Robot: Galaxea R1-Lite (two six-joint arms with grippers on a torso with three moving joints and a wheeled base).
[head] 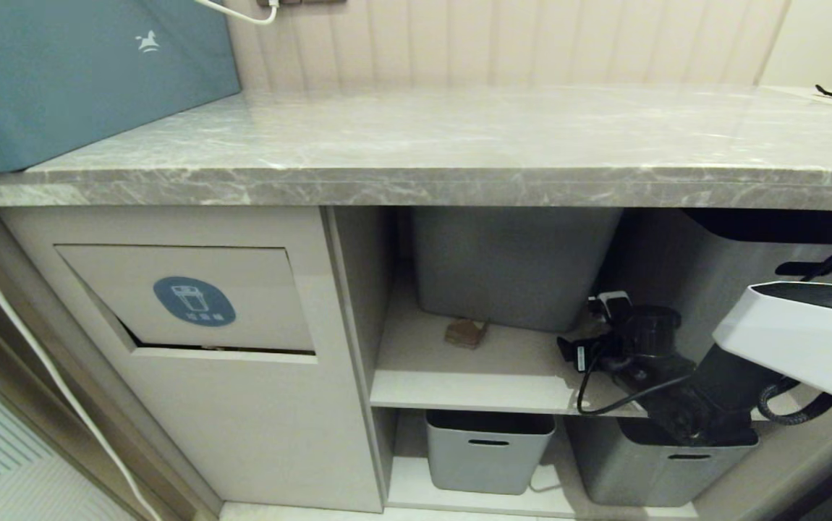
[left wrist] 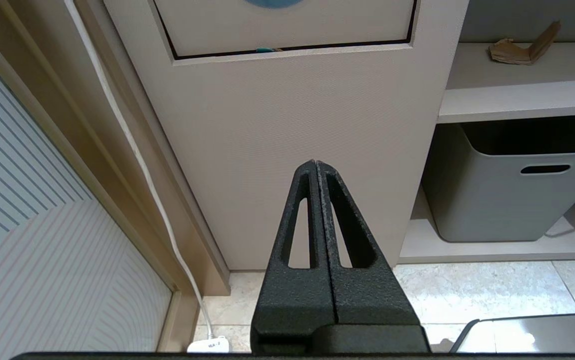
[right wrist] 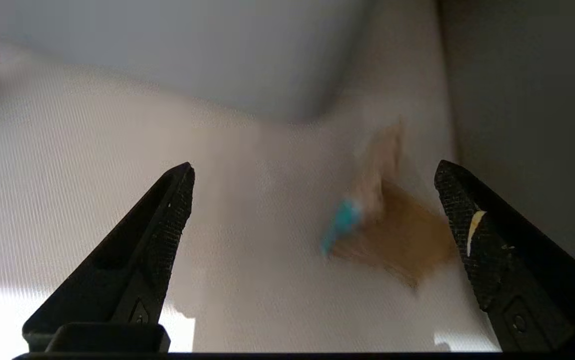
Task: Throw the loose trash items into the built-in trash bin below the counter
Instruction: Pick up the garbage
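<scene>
Left gripper [left wrist: 316, 167] is hanging low by the bin cabinet, fingers pressed together, empty. Right gripper [right wrist: 312, 172] is reaching onto the shelf [head: 459, 376], fingers spread wide around the teal-patched scrap [right wrist: 392, 235], not touching. Folded scrap [head: 466, 333] is sitting farther back by a grey tub [head: 510, 264]. Trash flap [head: 192, 298] is sitting left, under the counter [head: 459, 145].

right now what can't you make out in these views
- Right gripper: hidden in the head view behind its own arm; only the right wrist view shows it open.
- Teal-patched scrap: blurred in the right wrist view, so its shape and any contact are unclear.
- Bin flap: its sticker text is too small; the inside is dark.
- Folded scrap: too small for detail.
</scene>
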